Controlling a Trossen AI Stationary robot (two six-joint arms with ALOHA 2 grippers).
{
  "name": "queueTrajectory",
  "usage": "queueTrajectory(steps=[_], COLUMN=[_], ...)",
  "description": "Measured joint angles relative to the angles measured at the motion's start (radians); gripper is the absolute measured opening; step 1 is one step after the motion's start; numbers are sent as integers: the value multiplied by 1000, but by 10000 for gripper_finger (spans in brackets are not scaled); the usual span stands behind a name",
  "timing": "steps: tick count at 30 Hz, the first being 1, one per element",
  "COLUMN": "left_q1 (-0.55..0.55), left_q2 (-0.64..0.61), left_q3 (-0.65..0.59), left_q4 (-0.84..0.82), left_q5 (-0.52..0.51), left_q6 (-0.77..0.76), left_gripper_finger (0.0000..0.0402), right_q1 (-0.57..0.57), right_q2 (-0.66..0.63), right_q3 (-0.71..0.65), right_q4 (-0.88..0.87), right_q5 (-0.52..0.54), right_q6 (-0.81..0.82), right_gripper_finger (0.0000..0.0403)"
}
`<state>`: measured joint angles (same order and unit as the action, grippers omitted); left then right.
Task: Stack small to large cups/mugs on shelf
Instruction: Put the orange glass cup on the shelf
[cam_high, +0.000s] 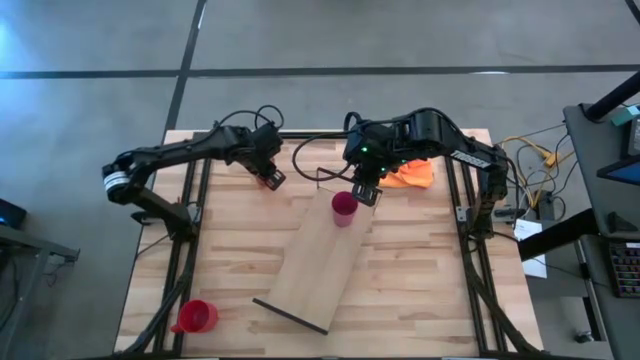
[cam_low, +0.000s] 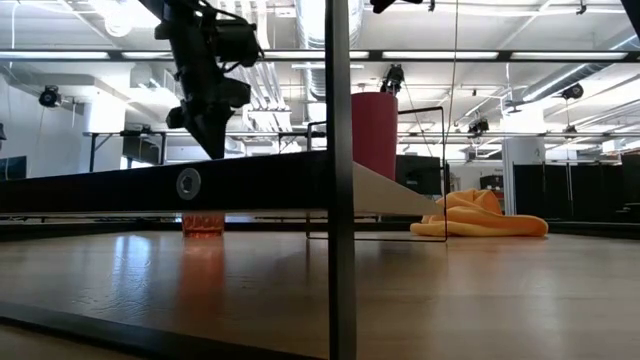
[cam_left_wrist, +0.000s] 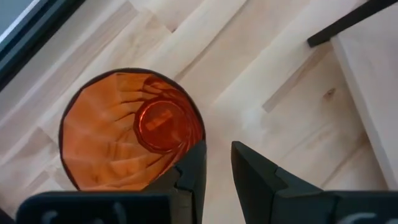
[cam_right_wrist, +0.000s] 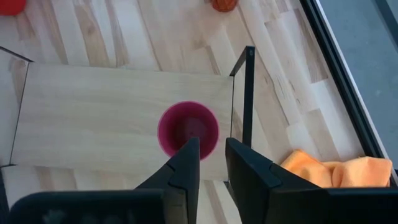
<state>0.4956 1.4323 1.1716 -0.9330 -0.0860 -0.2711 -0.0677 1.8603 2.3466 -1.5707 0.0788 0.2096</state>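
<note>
The magenta cup (cam_high: 343, 207) stands upright on the far end of the pale shelf board (cam_high: 315, 265); it also shows in the low view (cam_low: 373, 120) and the right wrist view (cam_right_wrist: 188, 127). My right gripper (cam_high: 366, 190) is above it, fingers close together, touching nothing. The amber tumbler (cam_high: 270, 181) stands on the tabletop at the far left (cam_left_wrist: 127, 130). My left gripper (cam_left_wrist: 217, 171) hovers over its rim with fingers close together; the low view (cam_low: 212, 120) shows it clear above the tumbler (cam_low: 203, 222). The red mug (cam_high: 195, 317) lies at the near left corner.
An orange cloth (cam_high: 410, 175) lies bunched at the far right, beside the shelf's far end frame (cam_right_wrist: 247, 93). The shelf lies aslant across the table's middle, with its near dark end frame (cam_high: 290, 318). Bare tabletop planks (cam_high: 420, 280) show to the right of the shelf.
</note>
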Motion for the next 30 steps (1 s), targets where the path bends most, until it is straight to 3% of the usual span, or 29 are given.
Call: queueTrajectory(steps=[13, 22, 30], left_q1=[1, 3, 3], left_q2=[67, 71, 55], left_q3=[8, 6, 32], left_q4=[20, 2, -79], left_q5=[-12, -28, -57], left_q6=[0, 0, 51], left_gripper_finger=[60, 3, 15], right_q1=[0, 0, 0], right_q2=[0, 0, 0], right_q3=[0, 0, 0], right_q4=[0, 0, 0], right_q5=[0, 0, 0], right_q6=[1, 34, 28], right_gripper_finger=[75, 71, 74])
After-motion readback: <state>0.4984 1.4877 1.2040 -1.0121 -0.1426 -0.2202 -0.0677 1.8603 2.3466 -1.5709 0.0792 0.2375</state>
